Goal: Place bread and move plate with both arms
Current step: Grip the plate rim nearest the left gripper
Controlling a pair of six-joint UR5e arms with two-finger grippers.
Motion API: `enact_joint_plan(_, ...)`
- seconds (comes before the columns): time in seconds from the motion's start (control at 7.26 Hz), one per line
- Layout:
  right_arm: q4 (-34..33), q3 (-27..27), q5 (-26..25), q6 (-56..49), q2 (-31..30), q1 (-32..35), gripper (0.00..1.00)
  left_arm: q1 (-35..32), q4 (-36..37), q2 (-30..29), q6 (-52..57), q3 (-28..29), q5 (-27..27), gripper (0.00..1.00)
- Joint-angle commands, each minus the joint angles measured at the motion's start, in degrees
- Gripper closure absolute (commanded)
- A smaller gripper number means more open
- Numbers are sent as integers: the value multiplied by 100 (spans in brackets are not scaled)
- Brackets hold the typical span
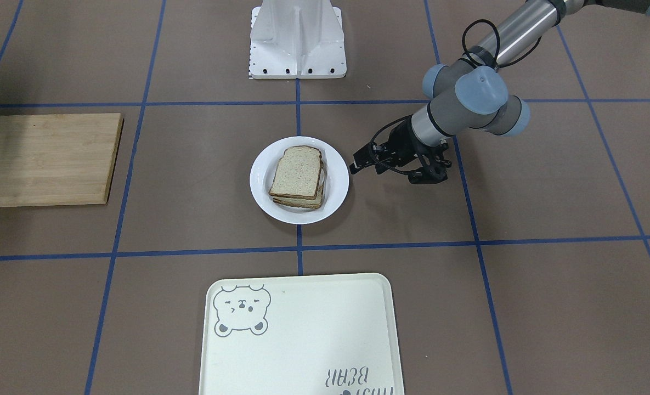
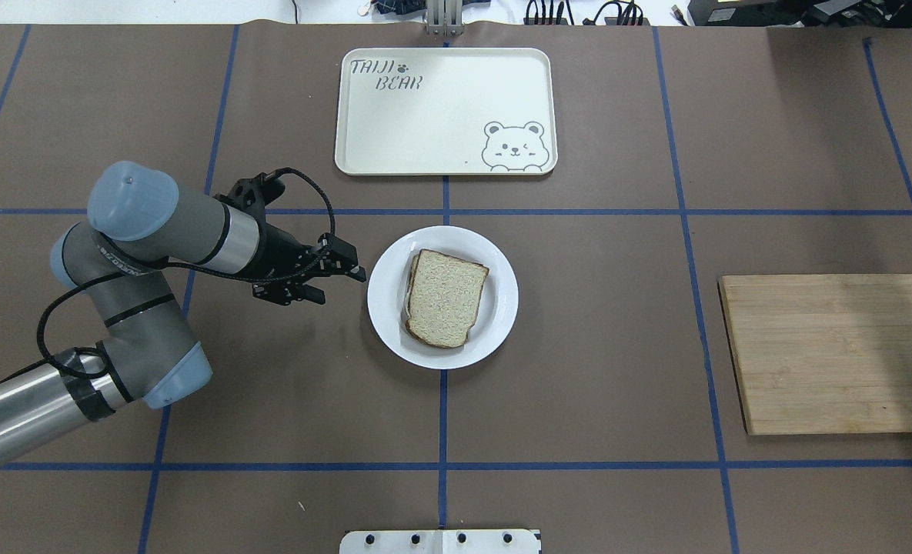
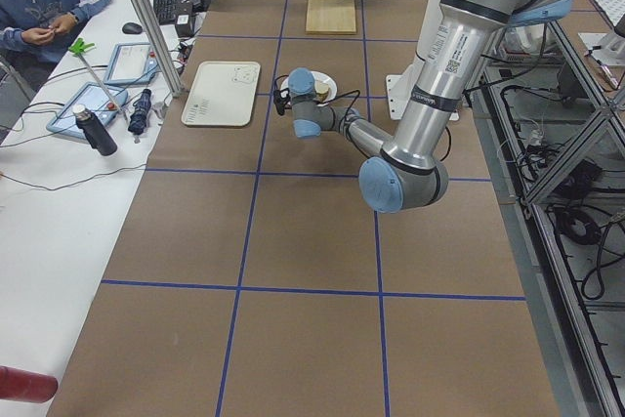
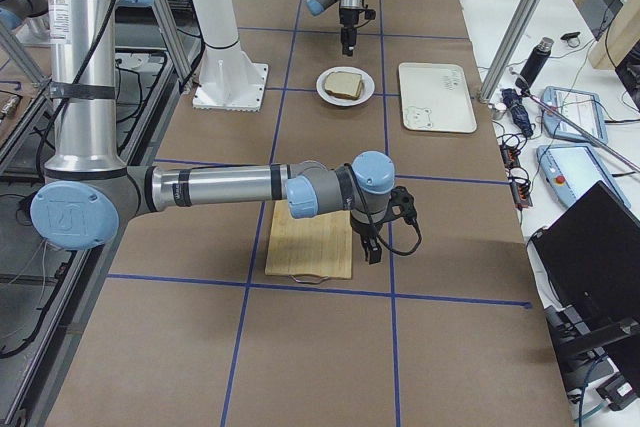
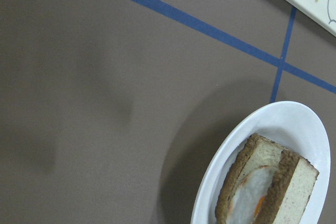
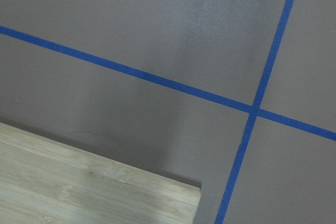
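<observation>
The bread (image 2: pixel 446 296) lies on top of a stack on the white plate (image 2: pixel 390 308) at the table's middle. In the left wrist view the stack (image 5: pixel 262 192) shows fried egg between two slices on the plate (image 5: pixel 247 129). My left gripper (image 2: pixel 340 285) hangs low just beside the plate's rim, apart from it, open and empty; it also shows in the front view (image 1: pixel 364 158). My right gripper (image 4: pixel 368 252) shows only in the exterior left and right views, above the corner of the wooden board (image 4: pixel 310 242); I cannot tell whether it is open or shut.
A cream bear tray (image 2: pixel 444 111) lies beyond the plate on the operators' side. The wooden cutting board (image 2: pixel 836 354) lies far to the robot's right, its corner in the right wrist view (image 6: pixel 94 192). The white robot base (image 1: pixel 297 41) stands behind the plate.
</observation>
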Motion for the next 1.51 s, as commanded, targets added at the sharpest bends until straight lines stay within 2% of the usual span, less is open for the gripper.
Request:
enact_joint_plan(0.0,-91,17,27,-65,-5,22,0,183,-242,-136,-201,143,285,34)
enact_joint_plan(0.41,-83,8,45,-65,-31,22,0,306,-259,-287,-264,266,294,45)
enact_joint_plan(1.1,-83,17,71,-65,-32,22,0,394,-286,-313,-273,372,294,47)
enact_joint_plan(1.38,-91,8,71,-65,-5,22,0,490,-583,-313,-273,538,416,48)
